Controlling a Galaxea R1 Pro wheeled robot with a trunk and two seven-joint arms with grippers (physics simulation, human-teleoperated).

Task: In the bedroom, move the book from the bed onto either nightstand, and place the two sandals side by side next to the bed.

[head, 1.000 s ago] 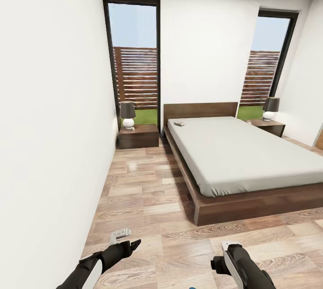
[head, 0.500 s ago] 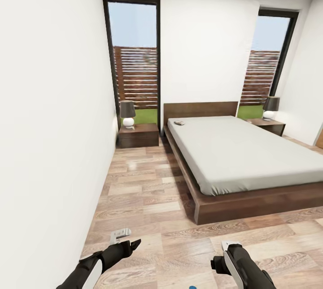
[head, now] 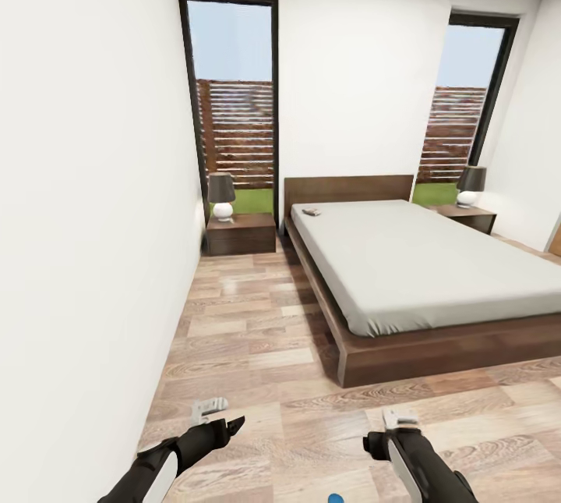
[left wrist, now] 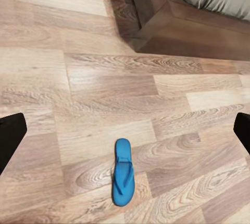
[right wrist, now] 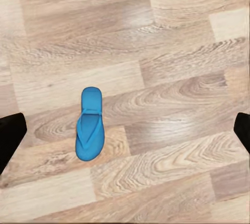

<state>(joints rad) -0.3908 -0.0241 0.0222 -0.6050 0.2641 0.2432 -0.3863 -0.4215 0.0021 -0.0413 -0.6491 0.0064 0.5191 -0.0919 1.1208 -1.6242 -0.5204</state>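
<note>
Moved: right gripper (head: 399, 419) nudged toward 12 o'clock; view dipped slightly.
Sandal (right wrist: 89, 124): below both arms, long axis 12-to-6.
Jaws: both spread wide, empty.

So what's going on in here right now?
The robot stands on the wood floor near the foot of the bed, holding nothing. Both claws, left and right, are open. One blue sandal lies flat on the planks below them. The book sits on the mattress near the headboard.
</note>
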